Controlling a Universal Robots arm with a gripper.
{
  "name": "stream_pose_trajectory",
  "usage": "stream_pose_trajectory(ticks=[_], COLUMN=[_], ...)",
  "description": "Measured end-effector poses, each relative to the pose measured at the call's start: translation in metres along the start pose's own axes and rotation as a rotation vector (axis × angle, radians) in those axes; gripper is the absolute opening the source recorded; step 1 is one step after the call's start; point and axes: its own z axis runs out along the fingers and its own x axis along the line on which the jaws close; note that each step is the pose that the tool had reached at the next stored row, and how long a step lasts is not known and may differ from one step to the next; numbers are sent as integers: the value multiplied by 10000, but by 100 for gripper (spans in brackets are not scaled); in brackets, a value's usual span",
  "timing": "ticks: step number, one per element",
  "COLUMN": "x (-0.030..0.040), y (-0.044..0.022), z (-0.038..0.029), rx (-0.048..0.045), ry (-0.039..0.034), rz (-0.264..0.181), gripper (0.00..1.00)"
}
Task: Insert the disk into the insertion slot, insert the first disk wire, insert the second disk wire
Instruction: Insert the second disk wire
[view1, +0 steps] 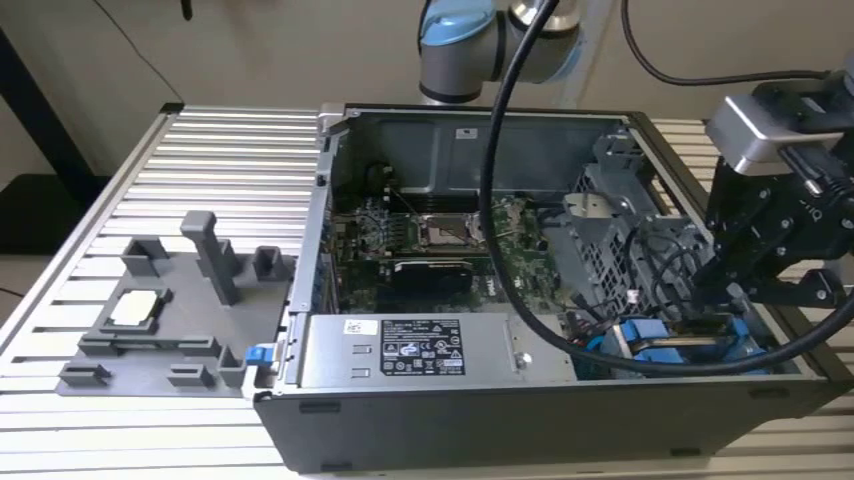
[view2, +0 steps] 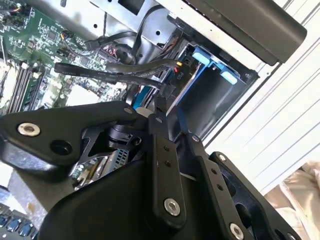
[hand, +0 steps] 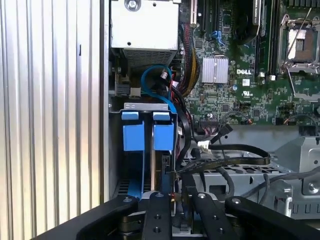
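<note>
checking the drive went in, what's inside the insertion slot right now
The disk stands in the insertion slot, its blue carrier tabs showing at the open end. Black cables and the gripper cover its connector end.

Robotics lab or test workshop. Evidence: open dark grey desktop computer case (view1: 534, 300) lying on a ribbed aluminium-profile bench top (view1: 227, 180); grey moulded fixture tray (view1: 174, 320) with upright holders beside the case; light blue and grey jointed robot arm (view1: 467, 40) mounted behind; thick black cables (view1: 514, 200) draped across; plain pale wall
</note>
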Motion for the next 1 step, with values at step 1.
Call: stream_pose_trajectory(ticks=[1], x=[0], y=[0], z=[0], rx=[0], ry=[0], rz=[0], gripper=[24])
